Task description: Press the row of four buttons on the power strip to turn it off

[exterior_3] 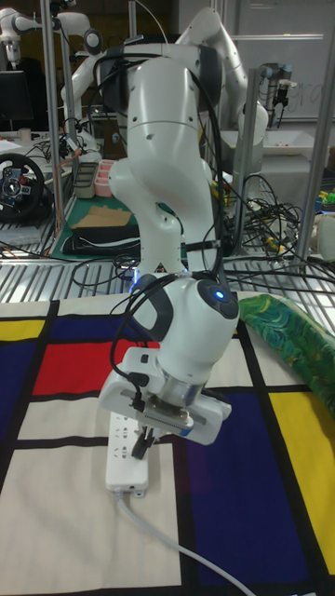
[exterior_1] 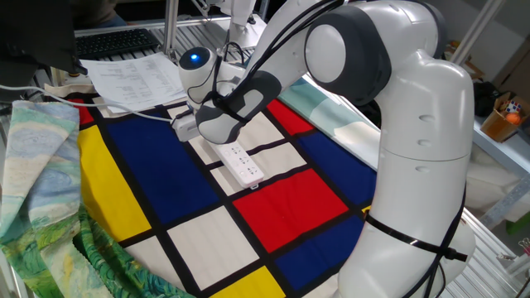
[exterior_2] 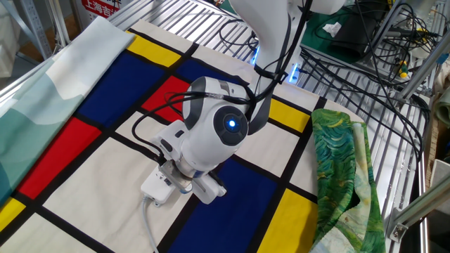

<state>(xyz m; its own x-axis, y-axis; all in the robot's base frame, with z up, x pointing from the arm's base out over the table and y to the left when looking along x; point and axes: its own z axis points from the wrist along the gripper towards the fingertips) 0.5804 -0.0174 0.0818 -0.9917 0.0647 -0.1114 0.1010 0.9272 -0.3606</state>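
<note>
The white power strip (exterior_1: 241, 164) lies on the coloured checked cloth (exterior_1: 281, 207), its white cable (exterior_3: 186, 557) leaving the end nearest the tall fixed camera. Small dark marks run along its top, but I cannot tell which of them are the four buttons. My gripper (exterior_3: 142, 440) slants down at the cable end of the strip (exterior_3: 125, 453), with the dark fingertips together and at or just above its top face. The wrist (exterior_2: 214, 133) hides most of the strip (exterior_2: 156, 188) in the other fixed view.
A stack of white papers (exterior_1: 132, 79) and a keyboard (exterior_1: 116, 41) lie beyond the cloth. Green patterned fabric (exterior_2: 344, 176) is bunched at one side and a pale teal cloth (exterior_2: 42, 98) at another. Cables (exterior_2: 351, 63) cross the wire shelf behind.
</note>
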